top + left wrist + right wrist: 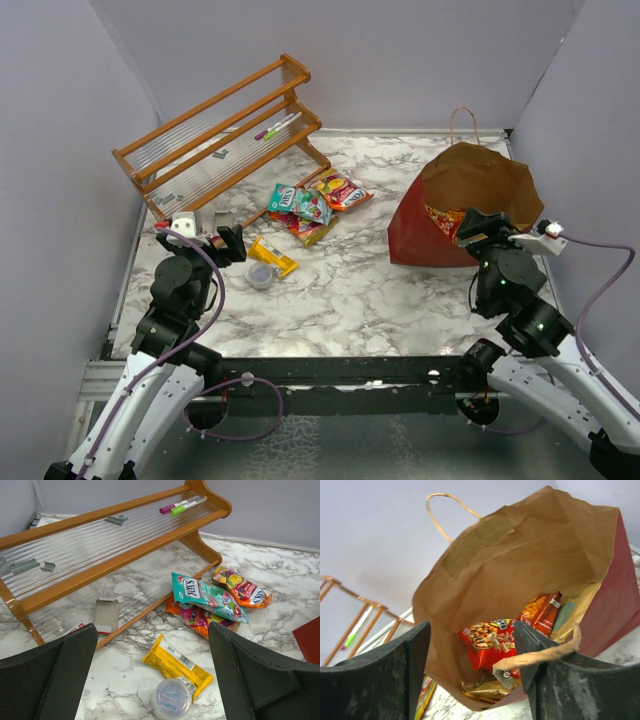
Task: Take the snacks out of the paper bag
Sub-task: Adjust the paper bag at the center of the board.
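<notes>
Both apart, left claw near cup, right claw at paper bag (rim intruding)

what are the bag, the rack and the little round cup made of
Bag: paper, matte, brown inside and dark red outside, with creases and a twisted handle.
Rack: glossy orange-brown wood rails, probably varnished; its ribbed shelves look like clear plastic.
Cup: seemingly clear plastic, since its contents show through.

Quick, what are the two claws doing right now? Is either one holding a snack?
Left claw: open, holding nothing.
Right claw: open at the mouth of the paper bag, holding nothing.
</notes>
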### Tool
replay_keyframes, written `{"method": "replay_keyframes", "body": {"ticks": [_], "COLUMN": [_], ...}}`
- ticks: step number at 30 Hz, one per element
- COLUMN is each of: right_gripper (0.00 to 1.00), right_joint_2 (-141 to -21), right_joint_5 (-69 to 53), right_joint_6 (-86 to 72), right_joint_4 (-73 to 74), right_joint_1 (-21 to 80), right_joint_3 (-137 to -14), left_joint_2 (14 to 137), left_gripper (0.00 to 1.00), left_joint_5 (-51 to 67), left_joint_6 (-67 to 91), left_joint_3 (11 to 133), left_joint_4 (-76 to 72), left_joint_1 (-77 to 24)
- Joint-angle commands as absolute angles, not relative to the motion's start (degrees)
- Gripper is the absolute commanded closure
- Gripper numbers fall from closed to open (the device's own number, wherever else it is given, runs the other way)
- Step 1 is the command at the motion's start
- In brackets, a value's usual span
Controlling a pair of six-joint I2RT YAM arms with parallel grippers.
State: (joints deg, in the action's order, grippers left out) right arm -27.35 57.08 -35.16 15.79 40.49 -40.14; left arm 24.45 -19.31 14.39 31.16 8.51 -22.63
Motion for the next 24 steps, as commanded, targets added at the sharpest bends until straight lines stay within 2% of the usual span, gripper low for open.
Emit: {"method": "replay_keyframes", "body": {"ticks": [1,4,5,8,9,12,16,24], "right_gripper": [0.38,0.54,0.63,0.95,0.98,0.99,0.99,0.99], "right_joint_2": [-33.1,-35.7,-36.6,-40.3,-41.6,-43.1,-40.5,-38.2], "right_joint_5": [69.4,73.4,74.1,75.1,75.3,72.3,60.4,55.3], "right_joint_6": [-43.8,-48.7,-48.1,-33.6,-30.5,-25.2,-5.3,10.3], "right_joint_4": [16.5,19.4,18.6,10.1,9.2,10.5,-5.5,-1.7], "right_joint_1": [40.5,40.5,40.5,40.5,40.5,40.4,40.0,40.0], "right_joint_3": [-42.8,-44.1,-44.4,-45.7,-47.0,-50.8,-49.3,-59.9], "left_joint_2": [23.3,23.1,23.2,23.4,23.3,23.1,22.9,22.4], "left_gripper": [0.05,0.05,0.05,0.05,0.05,0.05,0.05,0.05], "left_joint_5": [-19.1,-19.2,-19.2,-19.0,-19.1,-19.4,-19.5,-19.1], "left_joint_6": [14.2,14.3,14.3,14.2,14.2,14.2,14.2,14.5], "left_joint_3": [32.1,32.0,32.0,32.0,32.0,32.0,32.0,31.9], "left_joint_4": [8.0,8.0,8.0,7.8,7.8,8.0,8.1,8.1], "left_joint_1": [-22.9,-22.9,-22.9,-23.0,-23.0,-22.9,-22.9,-23.0]}}
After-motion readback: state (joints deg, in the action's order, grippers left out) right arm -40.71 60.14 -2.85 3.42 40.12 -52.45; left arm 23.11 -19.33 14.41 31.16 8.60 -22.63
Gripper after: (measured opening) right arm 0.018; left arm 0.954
